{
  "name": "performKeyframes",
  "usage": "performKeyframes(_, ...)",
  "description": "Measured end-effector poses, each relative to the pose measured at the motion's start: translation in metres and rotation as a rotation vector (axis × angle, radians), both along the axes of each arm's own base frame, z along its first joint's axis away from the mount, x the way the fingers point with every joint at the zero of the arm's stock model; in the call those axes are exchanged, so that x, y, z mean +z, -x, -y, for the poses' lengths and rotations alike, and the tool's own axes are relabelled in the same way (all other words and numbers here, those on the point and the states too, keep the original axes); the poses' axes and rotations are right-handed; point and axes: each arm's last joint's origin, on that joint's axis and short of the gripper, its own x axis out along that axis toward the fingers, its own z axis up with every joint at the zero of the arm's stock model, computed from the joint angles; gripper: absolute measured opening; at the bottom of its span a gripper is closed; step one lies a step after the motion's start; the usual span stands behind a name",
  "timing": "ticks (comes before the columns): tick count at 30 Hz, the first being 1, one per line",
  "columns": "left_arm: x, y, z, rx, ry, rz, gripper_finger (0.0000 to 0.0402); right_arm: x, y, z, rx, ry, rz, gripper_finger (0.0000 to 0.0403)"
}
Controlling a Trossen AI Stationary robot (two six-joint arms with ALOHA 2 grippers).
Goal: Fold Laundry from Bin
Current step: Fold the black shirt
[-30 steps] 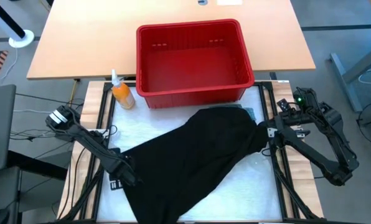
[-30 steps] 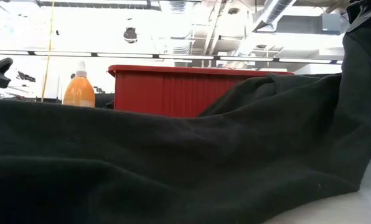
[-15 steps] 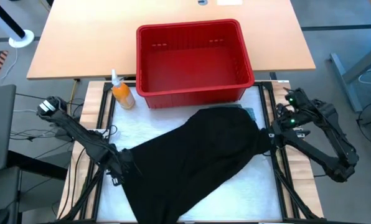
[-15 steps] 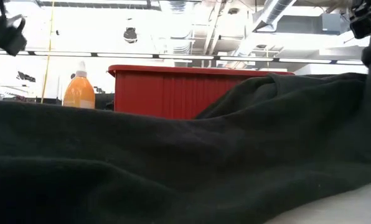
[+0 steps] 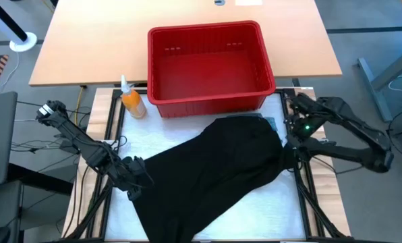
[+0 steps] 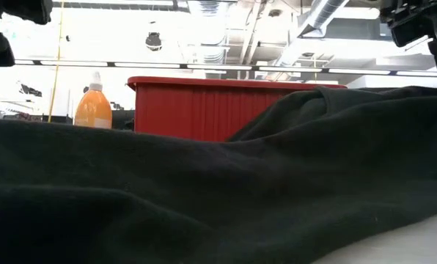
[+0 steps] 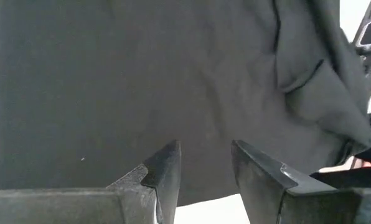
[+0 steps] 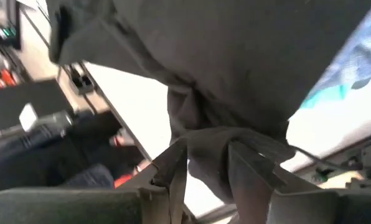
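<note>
Right gripper [image 8: 204, 158]: fingers partly apart, a fold of the large black soft garment [image 5: 211, 172] bunched between them at its right edge; can't tell if that's a real grip or just draped. Left gripper [image 7: 204, 163]: fingers parted, nothing between them, poised just over the garment's left edge. Garment lies spread diagonally, long axis from near-left to far-right, in front of the empty red slotted plastic bin [image 5: 208, 64]. Each arm sits at its own end; left needs to close on cloth.
</note>
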Motion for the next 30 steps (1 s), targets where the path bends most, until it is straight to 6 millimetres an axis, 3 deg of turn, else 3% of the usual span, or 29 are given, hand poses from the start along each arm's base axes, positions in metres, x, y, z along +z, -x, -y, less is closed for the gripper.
performKeyframes(7,0.010,-0.014,0.011,-0.098,0.062,0.186,0.0128,0.008,-0.015,0.001,0.051,0.074,-0.092,0.0137)
performKeyframes(14,0.004,-0.009,0.005,-0.092,-0.030,0.123,0.0117,0.052,-0.014,0.012,-0.085,0.412,-0.049,0.0137)
performKeyframes(18,-0.002,-0.005,0.001,-0.059,-0.128,0.076,0.0117,0.069,-0.028,0.023,-0.241,0.534,0.114,0.0137)
performKeyframes(24,-0.016,-0.007,-0.006,0.003,-0.294,0.077,0.0152,0.060,-0.067,0.031,-0.210,0.574,0.140,0.0141)
performKeyframes(30,-0.046,-0.017,-0.001,-0.036,-0.275,0.058,0.0204,0.053,-0.099,0.029,-0.161,0.638,0.156,0.0142)
